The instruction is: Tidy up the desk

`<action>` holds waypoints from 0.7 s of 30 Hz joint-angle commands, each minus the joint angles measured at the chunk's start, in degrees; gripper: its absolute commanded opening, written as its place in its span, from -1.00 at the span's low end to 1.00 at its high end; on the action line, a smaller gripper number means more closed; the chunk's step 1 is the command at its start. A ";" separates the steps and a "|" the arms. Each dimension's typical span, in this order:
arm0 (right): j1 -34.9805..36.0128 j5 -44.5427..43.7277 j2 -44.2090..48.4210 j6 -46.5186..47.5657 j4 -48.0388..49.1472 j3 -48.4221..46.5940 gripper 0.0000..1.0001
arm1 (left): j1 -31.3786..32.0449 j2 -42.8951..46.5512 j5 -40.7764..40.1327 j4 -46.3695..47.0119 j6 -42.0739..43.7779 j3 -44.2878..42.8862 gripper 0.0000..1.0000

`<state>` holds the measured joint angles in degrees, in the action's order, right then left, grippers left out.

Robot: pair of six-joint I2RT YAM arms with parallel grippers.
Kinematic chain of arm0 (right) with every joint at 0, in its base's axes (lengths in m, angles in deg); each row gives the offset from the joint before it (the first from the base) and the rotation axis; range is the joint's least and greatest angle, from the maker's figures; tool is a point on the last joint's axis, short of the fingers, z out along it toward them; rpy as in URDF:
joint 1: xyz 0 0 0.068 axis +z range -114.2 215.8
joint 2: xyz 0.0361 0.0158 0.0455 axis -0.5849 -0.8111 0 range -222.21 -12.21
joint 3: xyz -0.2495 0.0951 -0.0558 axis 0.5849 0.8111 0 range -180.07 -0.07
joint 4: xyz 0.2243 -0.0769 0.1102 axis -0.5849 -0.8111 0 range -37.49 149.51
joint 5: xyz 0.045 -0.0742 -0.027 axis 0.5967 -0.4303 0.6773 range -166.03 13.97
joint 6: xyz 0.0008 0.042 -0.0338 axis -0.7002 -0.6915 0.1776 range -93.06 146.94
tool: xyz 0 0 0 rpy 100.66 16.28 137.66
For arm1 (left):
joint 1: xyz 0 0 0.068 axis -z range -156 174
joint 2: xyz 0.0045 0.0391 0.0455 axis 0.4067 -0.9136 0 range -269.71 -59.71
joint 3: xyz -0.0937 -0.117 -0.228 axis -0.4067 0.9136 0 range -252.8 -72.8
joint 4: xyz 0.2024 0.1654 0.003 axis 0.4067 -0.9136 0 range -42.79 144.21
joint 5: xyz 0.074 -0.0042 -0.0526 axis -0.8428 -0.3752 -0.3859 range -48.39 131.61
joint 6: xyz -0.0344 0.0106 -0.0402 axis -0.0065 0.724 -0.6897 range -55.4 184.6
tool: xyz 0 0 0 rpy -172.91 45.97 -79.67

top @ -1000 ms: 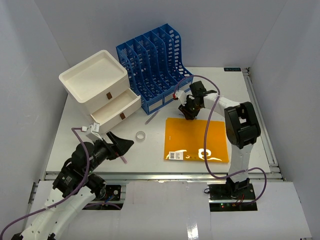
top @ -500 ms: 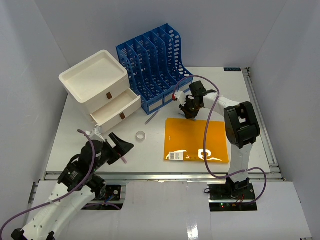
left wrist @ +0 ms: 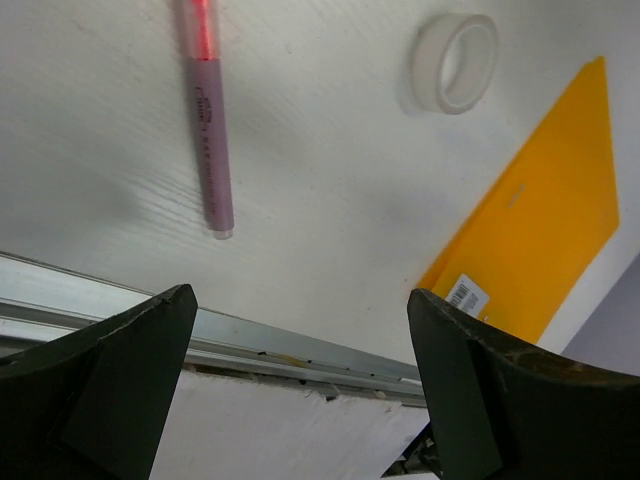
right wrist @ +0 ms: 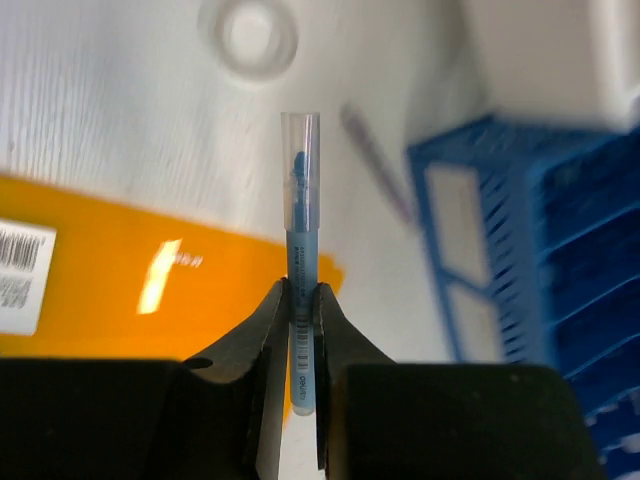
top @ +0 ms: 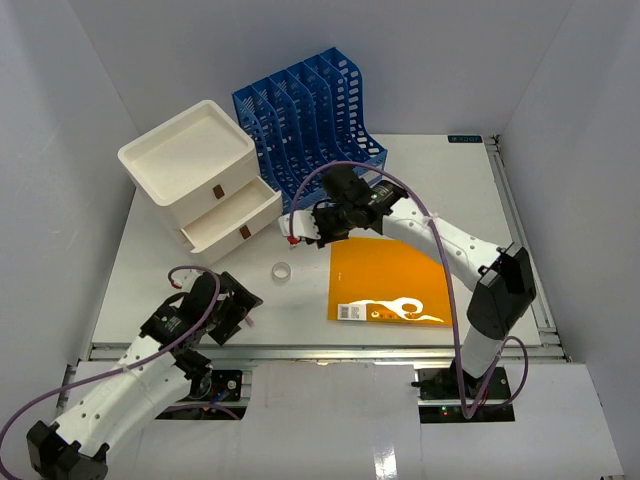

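Note:
The desk [top: 470,190] is a white-grey tabletop with metal rail edges. My right gripper [top: 303,230] hangs over it between the orange folder [top: 385,285] and the white drawer box [top: 190,160]. In the right wrist view it [right wrist: 300,300] is shut on a blue pen [right wrist: 300,220] with a clear cap. My left gripper [top: 238,303] is open and empty low over the desk's front left edge. In the left wrist view [left wrist: 298,300] a pink pen [left wrist: 210,150] lies just ahead of it. A tape roll [top: 282,271] lies between the two grippers.
A blue file rack [top: 310,110] stands at the back, right of the drawer box, whose lower drawer [top: 235,220] is open. A blurred purple pen [right wrist: 375,160] lies by the rack's front. The tape roll [left wrist: 455,62] and the folder [left wrist: 540,240] show in the left wrist view.

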<state>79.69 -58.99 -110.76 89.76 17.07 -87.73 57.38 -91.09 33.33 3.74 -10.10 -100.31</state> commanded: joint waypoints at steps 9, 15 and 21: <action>14.43 -8.98 -15.25 10.75 10.57 -32.84 -0.85 | 0.13 -3.73 -4.04 -1.91 -8.68 1.51 0.94; 16.31 -11.33 -22.73 10.48 21.85 -35.50 -0.85 | 0.16 -4.16 -6.28 -2.73 -9.26 1.94 0.94; 16.57 -15.80 -30.24 11.11 27.05 -42.11 -0.60 | 0.10 -1.91 -7.14 -2.38 -10.68 2.97 0.92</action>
<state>96.36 -70.51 -138.72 99.87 36.04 -123.79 57.38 -94.43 28.01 2.69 -15.40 -97.85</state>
